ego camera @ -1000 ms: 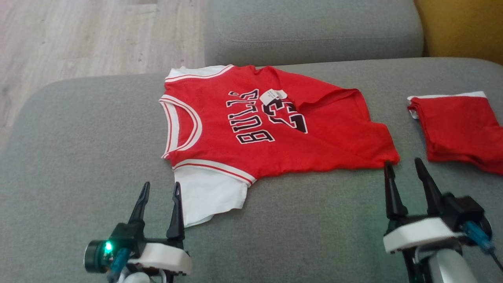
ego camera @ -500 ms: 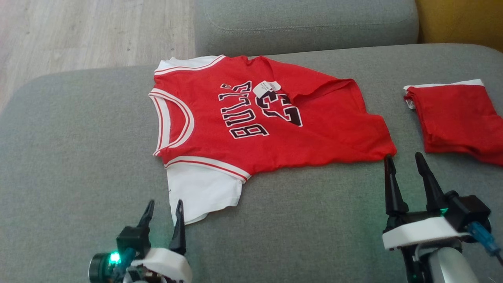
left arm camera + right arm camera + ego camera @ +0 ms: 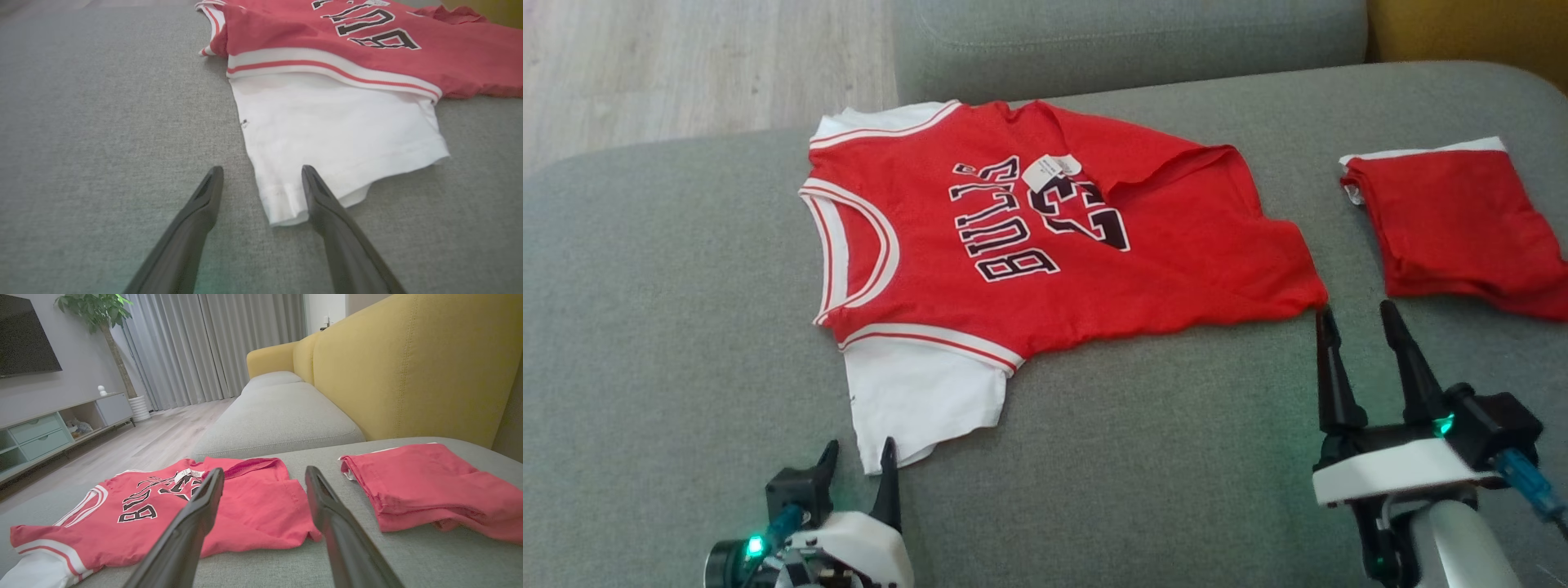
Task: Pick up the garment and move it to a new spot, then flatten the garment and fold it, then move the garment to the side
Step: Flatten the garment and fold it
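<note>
- On the left gripper (image 3: pixel 858 445): spread wide, gripping nothing, dark fingers (image 3: pixel 887 482) pointing forward.
- Behind those fingers: white wrist housing (image 3: pixel 862 543), green light (image 3: pixel 756 545) glowing at its left.
- On the right gripper (image 3: pixel 1357 309): likewise spread wide, gripping nothing, long fingers reaching forward and leaning slightly left.
- Behind its fingers: white housing, small green glow to the right of the finger bases, blue plug (image 3: pixel 1521 482) further right, pale forearm (image 3: pixel 1454 547) at the rear.

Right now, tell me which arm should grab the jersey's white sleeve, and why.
Left. The left gripper is open, and the white sleeve's corner lies between its fingers. The right gripper, also open, sits just off the jersey, by its red bottom corner.
</note>
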Motion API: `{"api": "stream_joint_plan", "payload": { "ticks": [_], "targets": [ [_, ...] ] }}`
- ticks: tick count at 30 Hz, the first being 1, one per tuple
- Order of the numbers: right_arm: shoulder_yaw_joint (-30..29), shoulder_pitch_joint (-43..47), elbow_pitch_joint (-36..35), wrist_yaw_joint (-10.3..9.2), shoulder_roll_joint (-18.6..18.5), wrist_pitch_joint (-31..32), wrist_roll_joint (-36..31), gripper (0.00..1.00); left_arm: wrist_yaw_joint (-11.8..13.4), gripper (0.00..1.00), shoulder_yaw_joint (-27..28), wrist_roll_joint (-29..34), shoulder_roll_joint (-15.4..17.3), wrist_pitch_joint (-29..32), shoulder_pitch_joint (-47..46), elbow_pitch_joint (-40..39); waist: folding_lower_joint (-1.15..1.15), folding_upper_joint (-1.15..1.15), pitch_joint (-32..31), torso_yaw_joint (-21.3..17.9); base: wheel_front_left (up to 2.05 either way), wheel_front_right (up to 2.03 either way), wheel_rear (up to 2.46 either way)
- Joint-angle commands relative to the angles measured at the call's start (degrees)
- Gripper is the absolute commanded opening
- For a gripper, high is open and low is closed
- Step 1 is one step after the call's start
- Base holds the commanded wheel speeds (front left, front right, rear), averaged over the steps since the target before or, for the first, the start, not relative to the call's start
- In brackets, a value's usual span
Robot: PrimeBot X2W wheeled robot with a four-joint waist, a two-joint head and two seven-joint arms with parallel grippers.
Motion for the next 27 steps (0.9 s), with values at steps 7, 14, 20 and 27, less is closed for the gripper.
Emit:
{"api": "stream_joint_plan", "payload": {
  "ticks": [7, 14, 20, 27],
  "targets": [
    [0.32, -2.47, -3.00, -0.04, -0.15, -0.62, 0.26, 1.00, 0.36, 1.00, 1.74, -0.39, 1.02, 0.90, -3.69, 1.07, 0.00, 0.00, 1.26, -0.43, 0.00, 0.00, 0.00],
    [0.27, -2.85, -3.36, -0.04, -0.15, -0.62, 0.21, 1.00, -1.03, 0.00, 0.76, -1.47, 0.92, 3.13, -4.51, 2.06, 0.00, 0.00, 1.43, -0.03, 0.00, 0.00, 0.00],
    [-0.40, -2.65, 0.61, -0.04, -0.15, -0.62, -1.49, 1.00, -1.12, 0.00, 2.27, -1.55, 1.48, -3.96, -6.02, -2.88, 0.00, 0.00, 0.76, 1.28, 0.00, 0.00, 0.00],
    [-3.66, -5.52, 6.41, -0.04, -0.15, 2.45, -1.27, 1.00, -0.51, 0.00, 3.76, -1.02, 1.83, -9.22, -6.31, -10.17, 0.00, 0.00, 0.09, 2.50, 0.00, 0.00, 0.00]
  ]
}}
